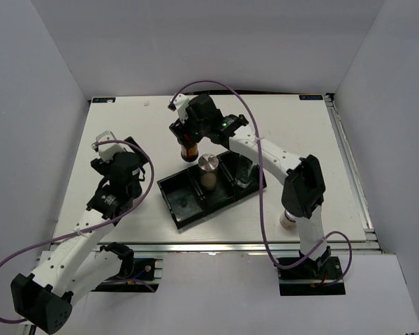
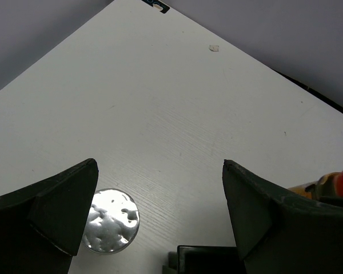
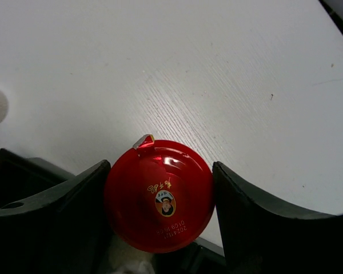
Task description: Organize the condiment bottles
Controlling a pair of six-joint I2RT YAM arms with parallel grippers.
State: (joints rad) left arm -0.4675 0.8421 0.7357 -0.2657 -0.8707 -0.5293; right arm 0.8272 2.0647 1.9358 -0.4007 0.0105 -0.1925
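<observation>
White worktop between white walls, black three-compartment tray with silver-capped shaker in its middle bay, clear glass bottle in the right, left fingers spread wide over second shaker, right fingers pinching red-lidded jar at tray's far edge.

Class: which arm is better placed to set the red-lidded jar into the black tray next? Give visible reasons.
Right. The right tool is closed on the red-lidded jar, right beside the black tray. The left tool hangs open above a silver-capped shaker, away from the jar.
</observation>
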